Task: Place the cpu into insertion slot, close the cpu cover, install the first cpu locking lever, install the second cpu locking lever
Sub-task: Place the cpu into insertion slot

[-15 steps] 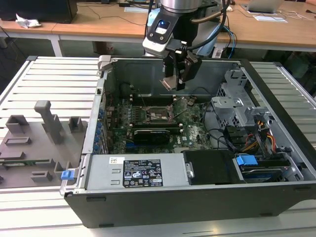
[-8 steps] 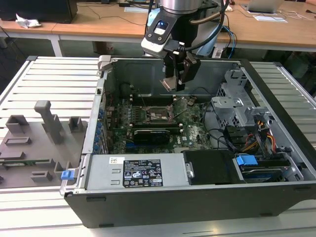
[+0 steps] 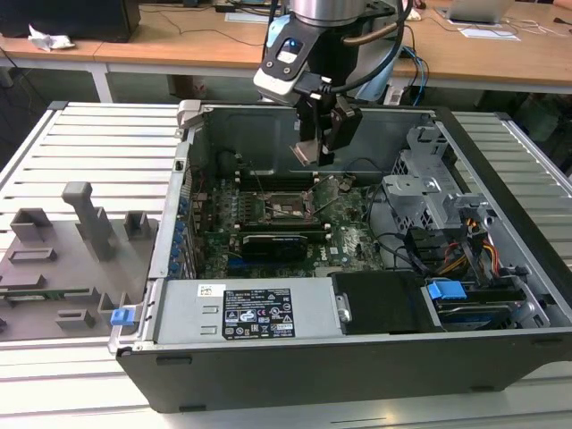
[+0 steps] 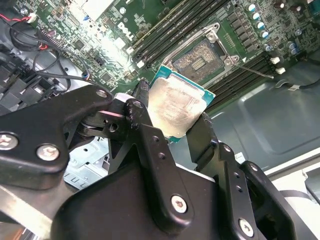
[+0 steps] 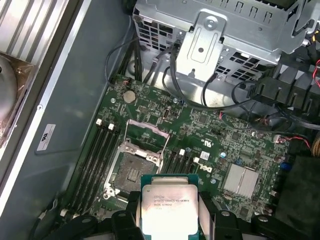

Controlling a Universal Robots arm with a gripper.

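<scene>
Count: one cpu [image 5: 167, 205], one insertion slot [image 5: 132, 172], one tool [image 5: 168, 215]. One open computer case [image 3: 357, 366] lies on a slatted grey table [image 3: 89, 143], with wooden tables [image 3: 179, 45] behind it. In the exterior view the arm [image 3: 331, 18] hangs from twelve o'clock. The tool is clenched on the cpu, above the bare slot at its seven o'clock.

Wooden desks [image 3: 179, 43] behind — ribbed grey metal tabletop [image 3: 94, 143] below
</scene>
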